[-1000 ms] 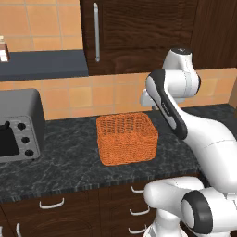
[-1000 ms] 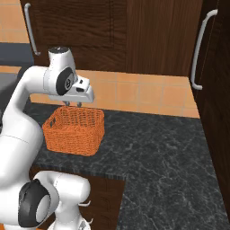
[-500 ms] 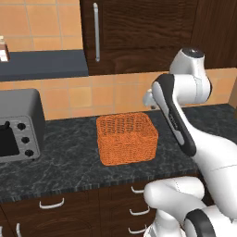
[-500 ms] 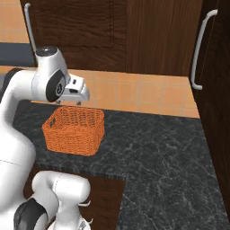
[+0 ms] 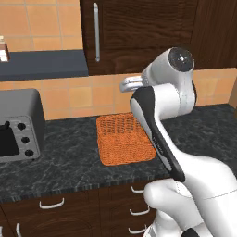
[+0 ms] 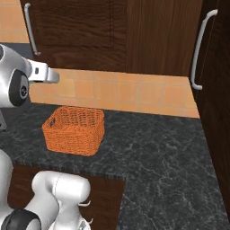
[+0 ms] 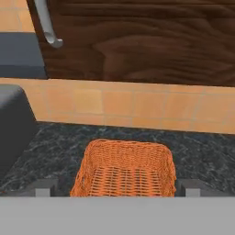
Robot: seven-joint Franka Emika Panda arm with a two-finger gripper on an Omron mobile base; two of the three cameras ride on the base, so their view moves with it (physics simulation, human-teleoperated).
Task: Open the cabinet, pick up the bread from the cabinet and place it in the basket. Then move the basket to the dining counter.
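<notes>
The orange wicker basket (image 5: pixel 125 139) (image 6: pixel 74 129) stands on the dark speckled counter below the cabinet (image 5: pixel 139 32), and nothing shows inside it. The cabinet door is shut, its silver bar handle (image 5: pixel 96 32) (image 7: pixel 46 25) upright at the door's left edge. My gripper (image 7: pixel 118 188) hangs open above the basket's near rim and faces the tiled wall, with its fingertips (image 7: pixel 46 187) wide apart and nothing between them. In the right base view the gripper (image 6: pixel 55 76) is up and left of the basket. The bread is hidden. The dining counter is out of view.
A grey toaster oven (image 5: pixel 18 125) stands on the counter left of the basket. Above it runs a dark shelf (image 5: pixel 44 65) with a small bottle (image 5: pixel 3 48). A tall cabinet with a bar handle (image 6: pixel 200 49) bounds the counter on the right.
The arm has risen and the hand has lifted from just over the basket, tilting up toward the wall. The jaws have spread open. The basket has stayed in place.
</notes>
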